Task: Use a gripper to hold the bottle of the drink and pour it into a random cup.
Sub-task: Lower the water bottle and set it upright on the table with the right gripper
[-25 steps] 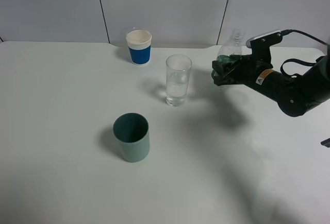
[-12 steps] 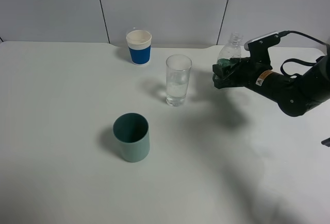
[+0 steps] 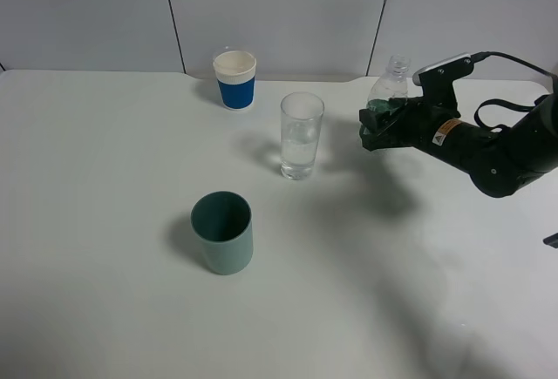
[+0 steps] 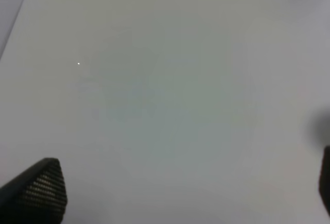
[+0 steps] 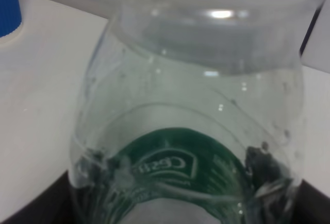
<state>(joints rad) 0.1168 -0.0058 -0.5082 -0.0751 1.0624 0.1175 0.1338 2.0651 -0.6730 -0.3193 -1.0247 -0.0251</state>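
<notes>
With the bottle (image 3: 389, 84) upright in the right gripper (image 3: 377, 125), whose jaws clamp its green-labelled lower body, it sits off to the right of the tall clear cup (image 3: 301, 135). That cup looks partly filled, so the pouring seems done; letting go of the bottle on the worktop (image 3: 105, 222) likely comes next. The left gripper (image 4: 170, 203) stands wide and empty.

Bright, even overhead light washes the white table (image 3: 113, 222), with soft grey shadows pooling left of the opaque teal-green cup (image 3: 223, 231) and the tall clear drinking glass (image 3: 302, 135). Up close, the small clear plastic bottle (image 5: 191, 105) is blurred, a white glint on its shoulder; the left wrist view is soft and hazy.
</notes>
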